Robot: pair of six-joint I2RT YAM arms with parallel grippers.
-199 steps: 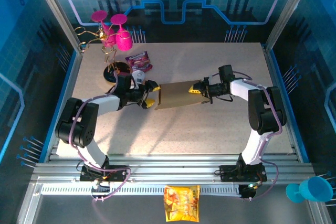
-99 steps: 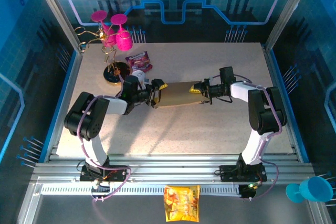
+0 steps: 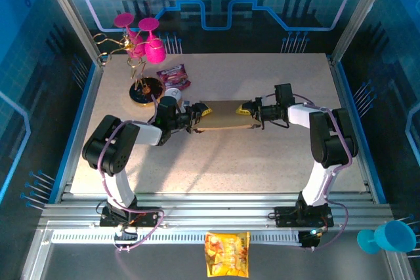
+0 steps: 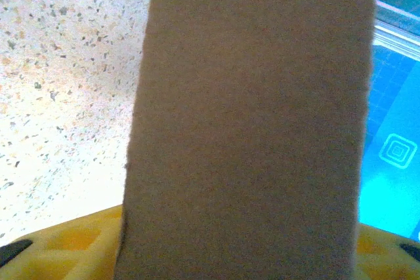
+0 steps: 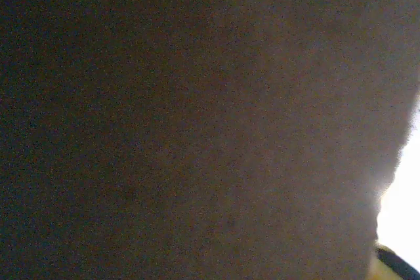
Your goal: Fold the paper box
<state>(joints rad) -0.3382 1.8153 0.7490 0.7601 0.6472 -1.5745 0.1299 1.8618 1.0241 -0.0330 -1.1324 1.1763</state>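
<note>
— Two grippers, one at each end of the paper box (image 3: 223, 116). Where does it sit between them?

— Mid-table, as a narrow brown strip running left to right. The left gripper (image 3: 199, 116) meets its left end and the right gripper (image 3: 248, 111) its right end.

— Are the jaws pinching it?

— The right one looks closed on the right edge, its yellow tips on the cardboard. In the right wrist view the paper box (image 5: 197, 122) lies dark across the lens, with one yellow fingertip (image 5: 387, 263) at the bottom corner. Whether the left jaws grip, I cannot tell. In the left wrist view the paper box (image 4: 249, 129) rises as a tall panel from between the yellow fingers (image 4: 72, 247), but any contact is hidden.

— And the arms?

— Both are bent at the elbow and reach low over the table (image 3: 262, 162), forearms pointing inward toward each other.

— Anything close by?

— Behind the left arm are a wire stand with pink cups (image 3: 141, 34) and a purple packet (image 3: 174, 75), near the left gripper but not touching the box. A yellow snack bag (image 3: 227, 254) lies on the front rail, and a blue cup (image 3: 388, 235) sits at the near right corner, both well apart.
</note>
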